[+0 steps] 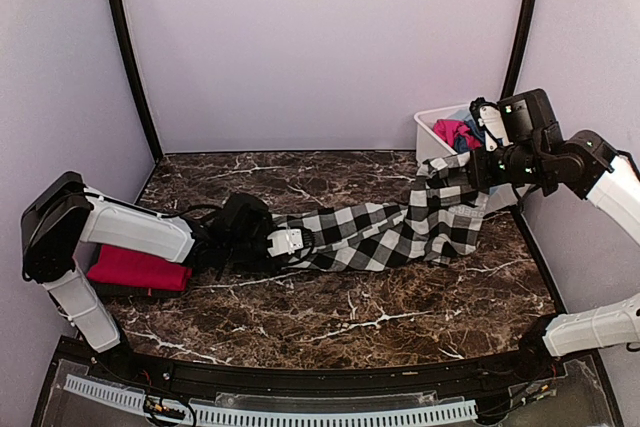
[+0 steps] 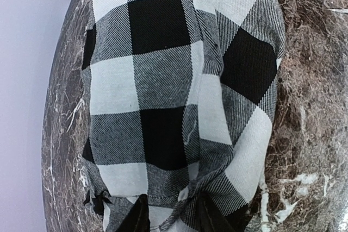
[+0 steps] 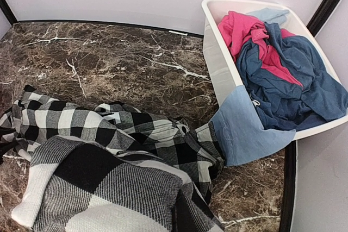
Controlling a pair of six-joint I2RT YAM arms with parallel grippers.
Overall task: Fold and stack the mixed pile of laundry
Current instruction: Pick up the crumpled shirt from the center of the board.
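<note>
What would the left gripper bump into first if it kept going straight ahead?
The black-and-white checked cloth garment, which lies spread right in front of the left gripper along the brown marble table. It probably touches it already.

Pale lilac walls [image 1: 320, 37], black corner posts [image 1: 125, 47], a dark brown white-veined marble tabletop [image 1: 330, 307].

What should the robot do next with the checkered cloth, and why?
Probably lower the right gripper to lay the black-and-white checked cloth flat on the brown marble table: that end hangs raised and bunched, while the left gripper is part open low at the other end.
</note>
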